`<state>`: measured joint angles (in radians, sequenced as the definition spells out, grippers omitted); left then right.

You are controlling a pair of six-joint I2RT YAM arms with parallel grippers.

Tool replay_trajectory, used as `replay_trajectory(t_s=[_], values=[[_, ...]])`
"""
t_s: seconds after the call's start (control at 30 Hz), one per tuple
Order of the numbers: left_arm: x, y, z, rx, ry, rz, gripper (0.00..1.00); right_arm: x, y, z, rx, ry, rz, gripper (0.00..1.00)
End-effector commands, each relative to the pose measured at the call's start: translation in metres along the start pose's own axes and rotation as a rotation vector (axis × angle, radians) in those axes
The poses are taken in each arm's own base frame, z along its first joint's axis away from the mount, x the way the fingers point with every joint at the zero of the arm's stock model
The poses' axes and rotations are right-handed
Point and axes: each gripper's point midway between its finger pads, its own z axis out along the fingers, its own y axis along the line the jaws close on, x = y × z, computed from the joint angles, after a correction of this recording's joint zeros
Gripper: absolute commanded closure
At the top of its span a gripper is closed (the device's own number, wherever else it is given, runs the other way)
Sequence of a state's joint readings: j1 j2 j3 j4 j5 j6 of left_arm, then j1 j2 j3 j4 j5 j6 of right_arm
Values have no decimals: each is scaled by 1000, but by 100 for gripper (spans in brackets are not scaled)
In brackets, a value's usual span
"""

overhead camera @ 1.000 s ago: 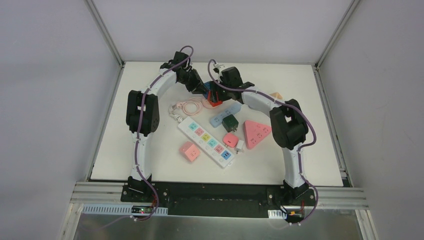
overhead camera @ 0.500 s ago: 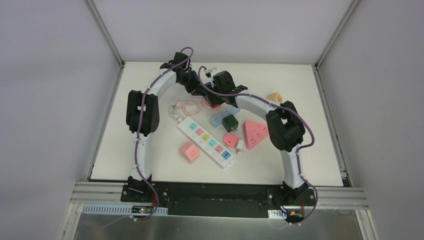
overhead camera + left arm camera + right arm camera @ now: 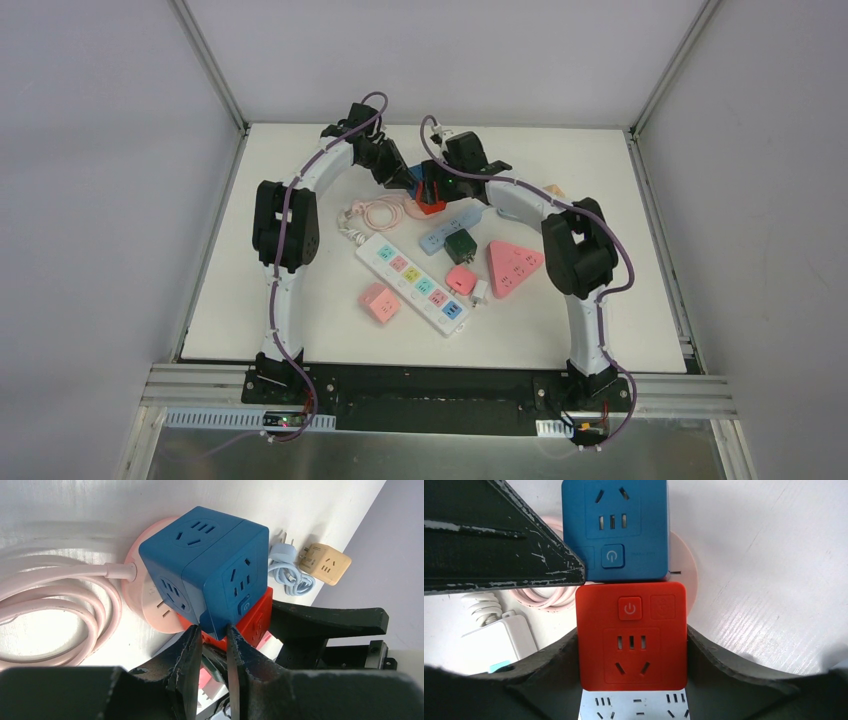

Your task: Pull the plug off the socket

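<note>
The right gripper (image 3: 631, 636) clamped the red cube (image 3: 631, 625), which butted against the blue cube (image 3: 614, 530), whose lower corner the left gripper (image 3: 214, 634) pinched.

White power strip (image 3: 412, 284) lies diagonal mid-table. Pink cube (image 3: 379, 302) just beside it, toward near edge. Dark green adapter (image 3: 461, 245), pink triangular socket (image 3: 513, 265) between strip and right edge.

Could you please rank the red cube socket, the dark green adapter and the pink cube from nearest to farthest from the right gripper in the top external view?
From the right gripper:
1. Red cube socket: between its fingers, far middle.
2. Dark green adapter: toward the bases, slightly right.
3. Pink cube: near left, beside the white power strip.
</note>
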<state>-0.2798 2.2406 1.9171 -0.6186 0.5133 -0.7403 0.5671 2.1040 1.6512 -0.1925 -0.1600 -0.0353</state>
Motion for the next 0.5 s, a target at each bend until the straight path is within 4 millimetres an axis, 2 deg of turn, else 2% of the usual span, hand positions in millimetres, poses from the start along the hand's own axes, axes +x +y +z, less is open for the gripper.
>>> replay_trajectory(t_s=[0.0,0.27,0.47], values=[[68,91,30,-334,228,-66,77,-134,60,-75,-192,-388,20,100],[68,91,30,-337,229,-70,77,-102,62,-54,45,-349,-322,100],[68,92,30,-340,229,-73,76,-101,65,-58,114,-367,-401,100]])
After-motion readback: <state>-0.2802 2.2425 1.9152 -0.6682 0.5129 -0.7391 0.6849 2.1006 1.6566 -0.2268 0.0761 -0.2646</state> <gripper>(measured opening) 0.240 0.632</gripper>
